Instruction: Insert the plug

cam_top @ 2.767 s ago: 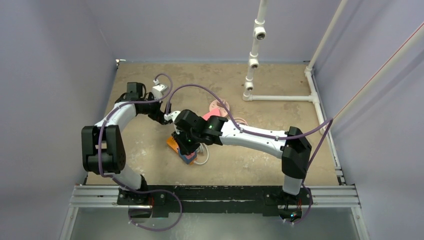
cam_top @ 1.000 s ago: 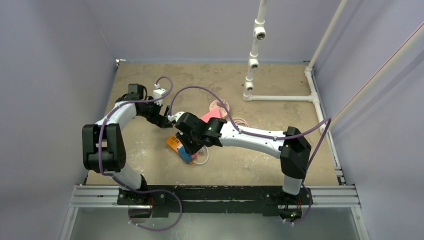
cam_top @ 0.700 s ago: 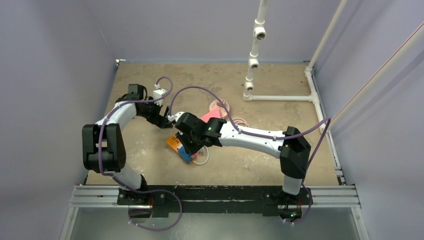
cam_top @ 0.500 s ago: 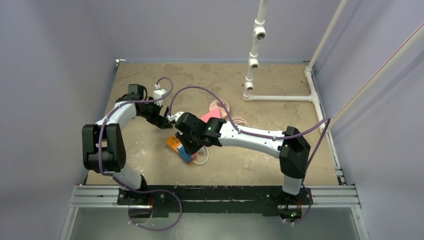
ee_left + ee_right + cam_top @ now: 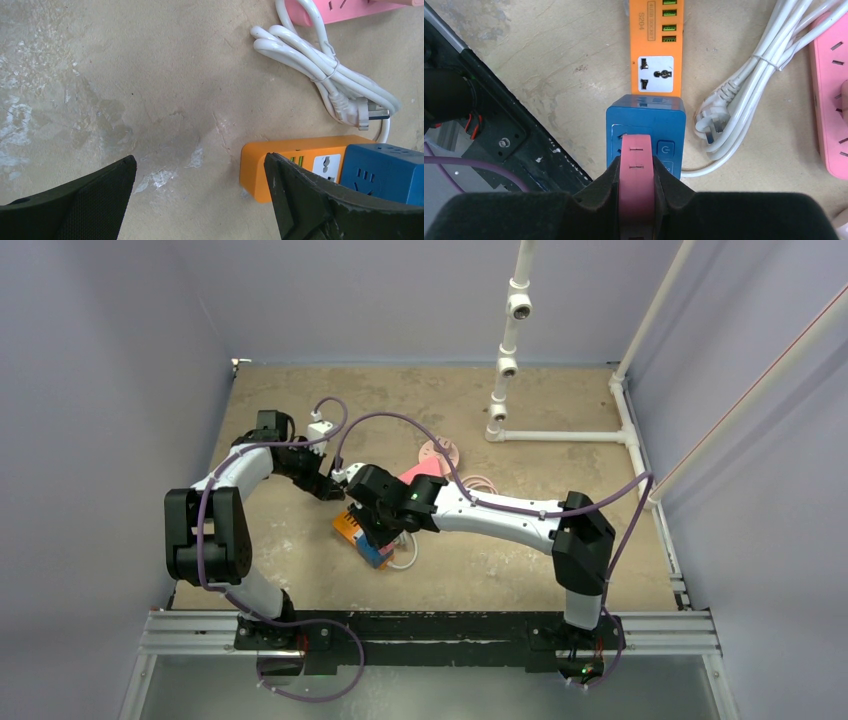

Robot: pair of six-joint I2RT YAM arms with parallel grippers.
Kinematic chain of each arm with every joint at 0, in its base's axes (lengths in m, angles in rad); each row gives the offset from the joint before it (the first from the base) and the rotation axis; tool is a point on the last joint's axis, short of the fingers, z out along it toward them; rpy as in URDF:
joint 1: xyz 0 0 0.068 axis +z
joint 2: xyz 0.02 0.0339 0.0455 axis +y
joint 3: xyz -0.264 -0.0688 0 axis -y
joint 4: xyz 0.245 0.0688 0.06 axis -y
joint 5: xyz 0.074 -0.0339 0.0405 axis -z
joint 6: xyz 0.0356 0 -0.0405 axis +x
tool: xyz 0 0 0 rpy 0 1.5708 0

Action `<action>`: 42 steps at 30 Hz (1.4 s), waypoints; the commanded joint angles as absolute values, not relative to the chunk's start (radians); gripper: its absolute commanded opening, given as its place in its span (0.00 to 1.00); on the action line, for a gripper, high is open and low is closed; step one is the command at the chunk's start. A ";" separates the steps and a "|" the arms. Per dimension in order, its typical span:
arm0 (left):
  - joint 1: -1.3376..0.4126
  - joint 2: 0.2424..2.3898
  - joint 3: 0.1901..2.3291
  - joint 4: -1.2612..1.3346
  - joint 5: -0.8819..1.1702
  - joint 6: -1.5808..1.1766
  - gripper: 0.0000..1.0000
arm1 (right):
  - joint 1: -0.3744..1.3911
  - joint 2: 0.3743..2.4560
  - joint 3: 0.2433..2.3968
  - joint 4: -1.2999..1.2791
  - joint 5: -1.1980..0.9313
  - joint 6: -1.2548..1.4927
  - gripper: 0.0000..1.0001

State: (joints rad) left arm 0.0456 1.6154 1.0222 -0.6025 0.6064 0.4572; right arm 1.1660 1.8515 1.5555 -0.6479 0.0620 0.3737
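Observation:
My right gripper [image 5: 638,175] is shut on a pink plug [image 5: 637,150]. The plug's front end lies over the top face of a blue socket cube [image 5: 646,115], beside its power button. Whether the prongs are in a socket is hidden. The cube sits at the near end of an orange power strip [image 5: 656,45]. From above, the right gripper [image 5: 378,530] covers part of the cube [image 5: 375,555]. My left gripper [image 5: 200,165] stands open over bare table, its right finger beside the orange strip [image 5: 295,155] and holding nothing.
A bundled white cable [image 5: 744,95] with its own white plug [image 5: 360,112] lies right of the strip. A pink power strip [image 5: 831,100] lies beyond it. A white pipe frame [image 5: 505,360] stands at the back right. Purple walls enclose the table.
The right arm has crept slightly left with the plug still over the blue cube. The left gripper has edged a little nearer the orange strip and stayed open.

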 commanded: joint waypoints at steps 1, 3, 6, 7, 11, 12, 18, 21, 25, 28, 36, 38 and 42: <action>0.048 1.583 1.014 -0.602 0.642 0.480 0.99 | 1.167 1.863 1.556 -0.658 0.074 0.374 0.00; 0.048 1.581 1.015 -0.603 0.646 0.481 0.99 | 1.167 1.871 1.558 -0.658 0.072 0.374 0.00; 0.048 1.577 1.010 -0.604 0.658 0.482 0.99 | 1.167 1.889 1.566 -0.658 0.071 0.374 0.00; 0.047 1.577 1.007 -0.603 0.662 0.482 0.99 | 1.169 1.895 1.572 -0.659 0.070 0.374 0.00; 0.042 1.576 0.988 -0.597 0.666 0.491 0.98 | 1.172 1.923 1.609 -0.660 0.063 0.374 0.00; 0.040 1.576 0.985 -0.595 0.665 0.495 0.98 | 1.171 1.931 1.624 -0.660 0.067 0.375 0.04; 0.038 1.575 0.989 -0.603 0.666 0.506 0.99 | 1.175 1.956 1.671 -0.661 0.072 0.378 0.11; 0.038 1.574 0.989 -0.608 0.674 0.516 0.99 | 1.181 1.960 1.660 -0.661 0.060 0.382 0.00; 0.038 1.578 0.990 -0.633 0.665 0.538 0.96 | 1.188 1.956 1.657 -0.661 0.026 0.395 0.00; 0.038 1.581 0.991 -0.657 0.694 0.555 0.92 | 1.196 1.954 1.639 -0.661 0.003 0.393 0.00; 0.040 1.555 1.151 -0.902 0.896 0.752 0.99 | 1.196 1.962 1.700 -0.660 0.056 0.376 0.38; 0.040 1.580 1.203 -0.990 0.921 0.815 0.99 | 1.195 1.963 1.699 -0.660 0.065 0.378 0.41; 0.040 1.592 1.214 -1.039 0.957 0.832 0.99 | 1.195 1.957 1.690 -0.660 0.075 0.392 0.49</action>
State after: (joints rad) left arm 0.0437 1.5932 1.1843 -0.9134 0.8513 0.7292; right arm 1.1938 1.9591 1.6676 -0.6399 0.0475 0.3756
